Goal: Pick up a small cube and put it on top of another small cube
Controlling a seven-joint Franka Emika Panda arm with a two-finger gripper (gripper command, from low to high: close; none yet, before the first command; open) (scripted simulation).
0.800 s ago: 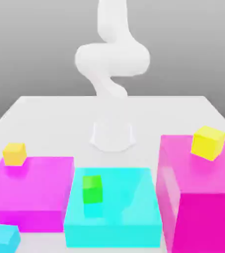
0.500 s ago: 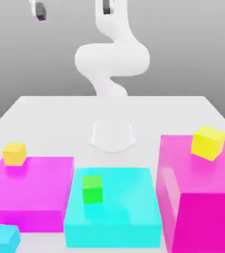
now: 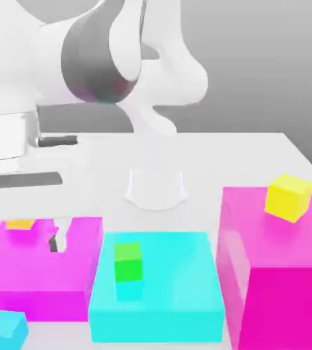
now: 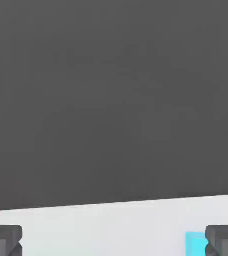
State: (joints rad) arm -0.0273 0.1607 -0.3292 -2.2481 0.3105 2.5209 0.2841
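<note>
The arm point(image 3: 104, 61) looms large across the exterior view's left, its white hand hanging over the flat magenta block point(image 3: 42, 273). The gripper point(image 3: 18, 243) hangs above that block with its two dark fingers point(image 3: 53, 240) spread wide apart, and nothing sits between them. The hand view agrees: one fingertip in each lower corner, white tabletop point(image 4: 101, 225) between them, empty gap.

The small cyan cube point(image 3: 5, 328) rests on the table at the near corner on the exterior view's left, just in front of the flat magenta block and well below the fingers. In the hand view a sliver of cyan point(image 4: 196, 244) peeks out beside one fingertip; probably that same cube, though too little of it shows to be sure.

The small green cube point(image 3: 128, 261) sits upright on the large flat cyan block point(image 3: 179, 287), toward its left half in the exterior view, well apart from the cyan cube.

The small orange-yellow cube point(image 3: 20, 223) is at the far edge of the flat magenta block, mostly hidden behind the hand. On the exterior view's right, a yellow cube point(image 3: 289, 197) rests tilted on the tall magenta block point(image 3: 282, 287). The robot's white base point(image 3: 156, 186) stands mid-table behind the blocks.
</note>
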